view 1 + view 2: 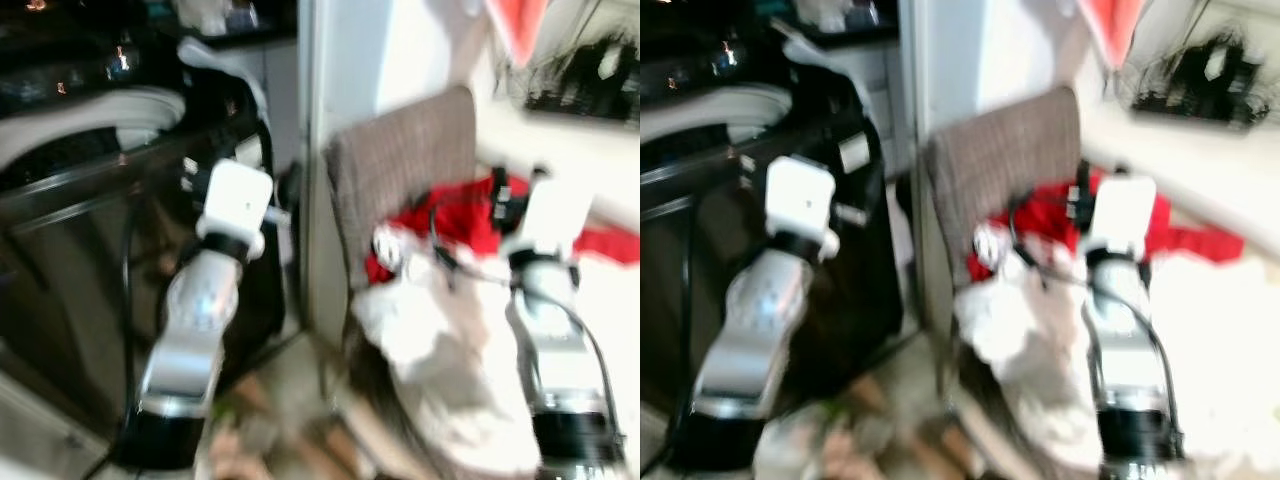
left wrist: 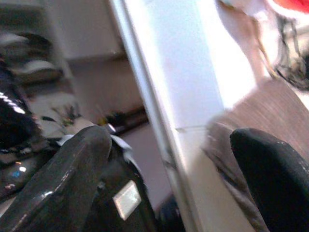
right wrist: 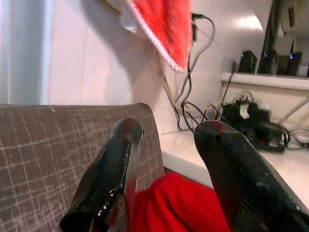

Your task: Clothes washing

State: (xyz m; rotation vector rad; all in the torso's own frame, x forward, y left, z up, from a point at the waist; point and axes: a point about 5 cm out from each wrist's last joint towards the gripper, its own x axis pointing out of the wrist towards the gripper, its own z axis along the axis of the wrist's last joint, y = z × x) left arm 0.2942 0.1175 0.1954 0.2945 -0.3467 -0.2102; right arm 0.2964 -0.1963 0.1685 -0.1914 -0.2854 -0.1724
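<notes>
A chair with a brown checked backrest (image 1: 400,170) holds a red garment (image 1: 465,215) and a heap of white clothes (image 1: 430,340). The head views are blurred. My right gripper (image 3: 170,130) hangs open just above the red garment (image 3: 178,203), in front of the backrest, with nothing between its fingers. A dark washing machine (image 1: 80,210) with a white rim (image 1: 90,120) stands at the left. My left gripper (image 2: 169,140) is raised beside the machine, open and empty, facing the white pillar.
A white pillar (image 1: 340,120) separates the machine from the chair. A red cloth (image 3: 164,24) hangs on the wall above. To the right runs a white counter (image 1: 570,150) with black cables and devices (image 1: 585,70). Loose items lie on the floor (image 1: 270,420) between my arms.
</notes>
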